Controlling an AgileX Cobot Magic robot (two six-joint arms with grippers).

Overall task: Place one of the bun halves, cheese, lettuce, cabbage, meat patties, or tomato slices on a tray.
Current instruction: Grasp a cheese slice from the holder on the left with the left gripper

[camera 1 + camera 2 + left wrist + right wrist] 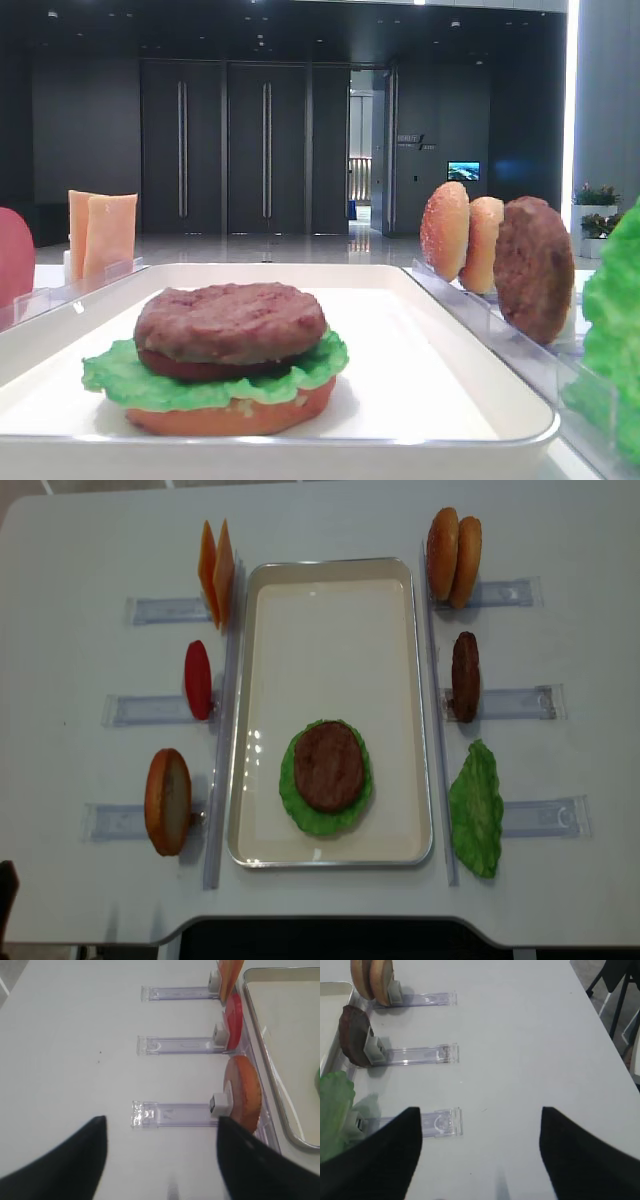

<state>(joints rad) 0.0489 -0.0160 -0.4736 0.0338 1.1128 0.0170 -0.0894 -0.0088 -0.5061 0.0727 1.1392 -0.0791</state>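
Observation:
The white tray point(330, 630) holds a stack: a bun base point(230, 412), lettuce point(125, 378), a red slice, and a meat patty point(327, 766) on top. Left of the tray, cheese slices point(215, 568), a tomato slice point(197, 678) and a bun half point(243, 1092) stand in racks. On the tray's right are two bun halves point(453, 543), another patty point(354, 1036) and lettuce point(476, 808). My left gripper point(161, 1125) hangs open and empty over the table beside the bun half's rack. Out past the lettuce rack, my right gripper point(480, 1110) is open too, holding nothing.
Clear plastic racks point(520, 702) jut outward from both long sides of the tray. The table's front edge point(330, 918) runs just below the tray. Chair legs point(620, 1005) stand off the table's right side.

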